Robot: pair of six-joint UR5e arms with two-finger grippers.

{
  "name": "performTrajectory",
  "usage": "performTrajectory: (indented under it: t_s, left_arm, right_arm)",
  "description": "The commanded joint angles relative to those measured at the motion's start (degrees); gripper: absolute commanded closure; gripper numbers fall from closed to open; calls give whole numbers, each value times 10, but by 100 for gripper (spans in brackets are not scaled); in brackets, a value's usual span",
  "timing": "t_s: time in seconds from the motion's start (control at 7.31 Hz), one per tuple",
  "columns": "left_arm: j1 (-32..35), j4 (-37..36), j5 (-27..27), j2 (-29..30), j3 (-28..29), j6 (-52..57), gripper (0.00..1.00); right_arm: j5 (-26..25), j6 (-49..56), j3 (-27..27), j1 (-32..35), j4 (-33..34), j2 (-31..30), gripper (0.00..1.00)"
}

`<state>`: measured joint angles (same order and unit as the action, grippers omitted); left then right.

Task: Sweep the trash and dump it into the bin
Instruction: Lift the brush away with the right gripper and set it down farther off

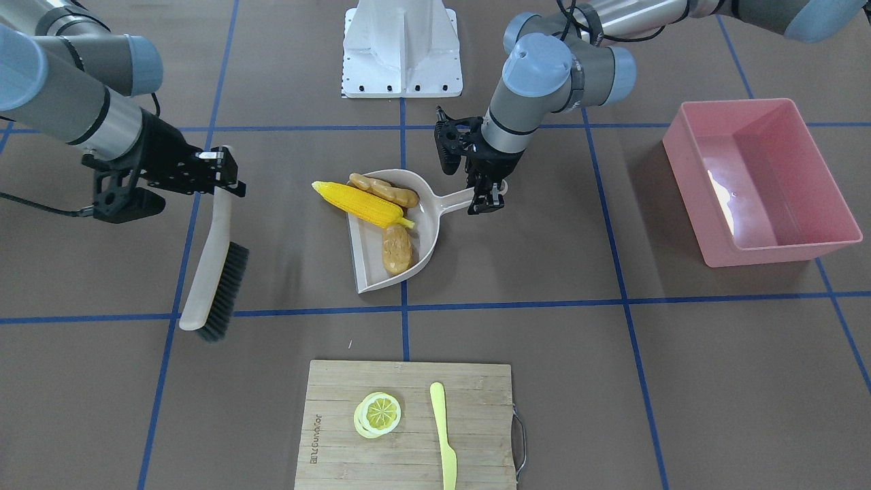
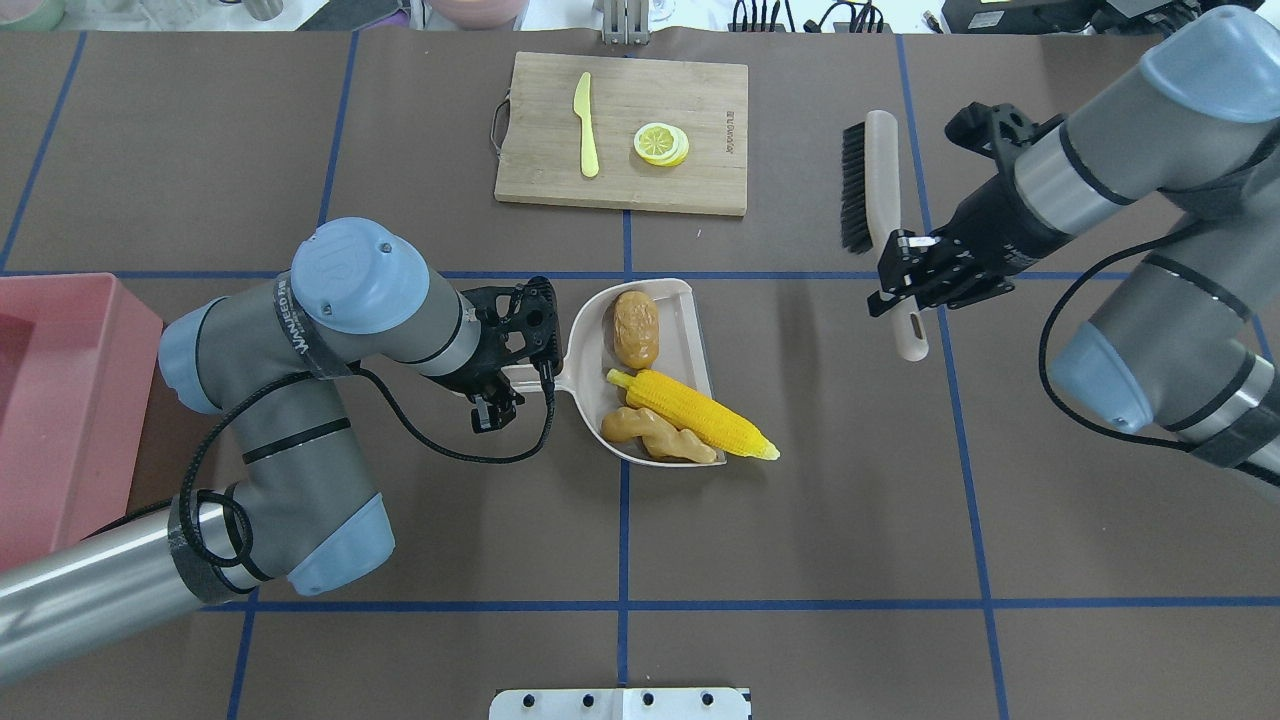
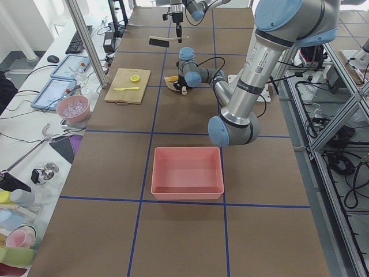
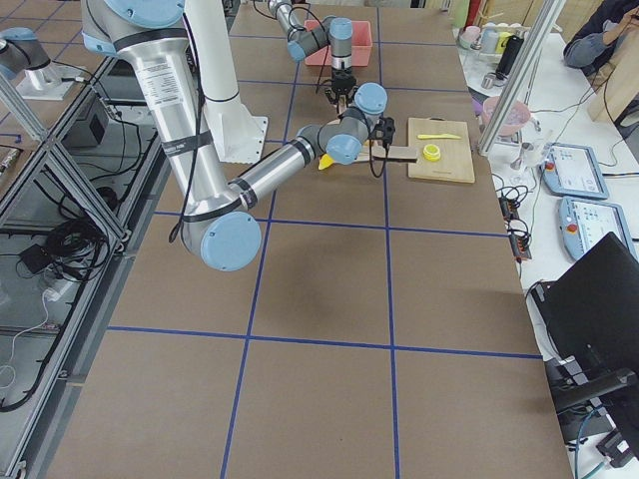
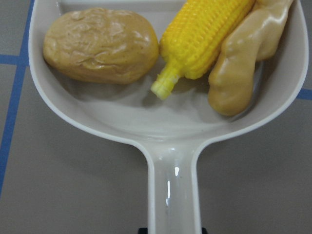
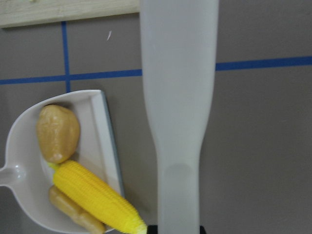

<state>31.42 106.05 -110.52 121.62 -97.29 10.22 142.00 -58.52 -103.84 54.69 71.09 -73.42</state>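
Observation:
The corn cob (image 1: 360,203), the potato (image 1: 397,248) and the ginger root (image 1: 384,190) lie in the beige dustpan (image 1: 381,282) at the table's middle. The corn's tip sticks out over the pan's open edge. My left gripper (image 1: 486,194) is shut on the dustpan's handle (image 5: 174,190), and the pan rests on the table. My right gripper (image 1: 221,178) is shut on the handle of a brush (image 1: 216,272) and holds it off to the side of the pan, bristles toward the pan. The pink bin (image 1: 762,180) stands empty beyond my left arm.
A wooden cutting board (image 1: 408,422) with a lemon slice (image 1: 378,413) and a pale yellow knife (image 1: 442,435) lies at the table's far side from me. The white robot base (image 1: 401,47) is at the near edge.

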Motion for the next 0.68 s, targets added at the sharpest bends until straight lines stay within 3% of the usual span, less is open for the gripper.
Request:
performTrajectory:
  t_s: [0.0,0.27,0.55]
  left_arm:
    - [0,49,0,-9,2,-34,100]
    - [0,73,-1,-10,1,-51,100]
    - [0,113,-1,-12,2,-75,100]
  right_arm:
    - [-5,160,-4,60,99,-25,100]
    - [-42,283,-8,76,158,-60,100]
    - [-54,331,-9,76,157,-139,100]
